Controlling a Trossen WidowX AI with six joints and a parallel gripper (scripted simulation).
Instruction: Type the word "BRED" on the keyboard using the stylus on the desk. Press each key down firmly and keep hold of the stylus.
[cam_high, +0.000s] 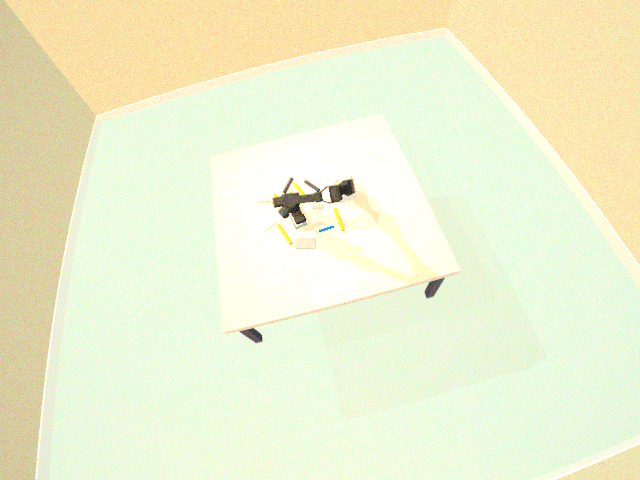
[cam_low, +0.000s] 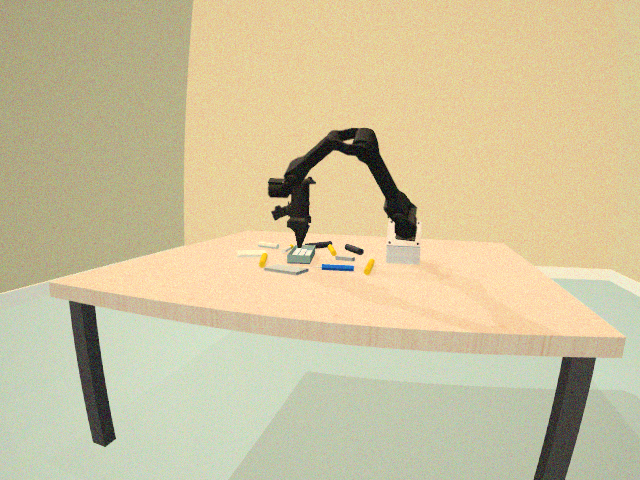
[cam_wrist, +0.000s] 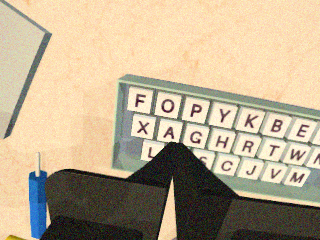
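Observation:
The stylus, a blue bar (cam_high: 326, 228) (cam_low: 337, 267) (cam_wrist: 37, 200) with a thin pale tip, lies on the desk, left of the fingers in the wrist view. The keyboard (cam_low: 299, 259) (cam_wrist: 225, 97) is a grey-green tray of white letter keys. B, E and R show in the wrist view; D is not seen, and some bottom-row keys are hidden behind the fingers. My gripper (cam_low: 299, 245) (cam_wrist: 175, 148) points down, shut and empty, with its tips together just over the keyboard. In the top view the arm hides most of the keyboard.
A grey slab (cam_high: 305, 243) (cam_low: 285, 269) (cam_wrist: 22, 65) lies near the keyboard. Yellow bars (cam_high: 284, 234) (cam_high: 339, 219) (cam_low: 369, 266) lie on both sides of the stylus. Black bars (cam_low: 318, 244) (cam_low: 354, 249) and a small grey block (cam_low: 344, 258) lie behind. Pale bars (cam_low: 250, 253) (cam_low: 268, 244) lie at left.

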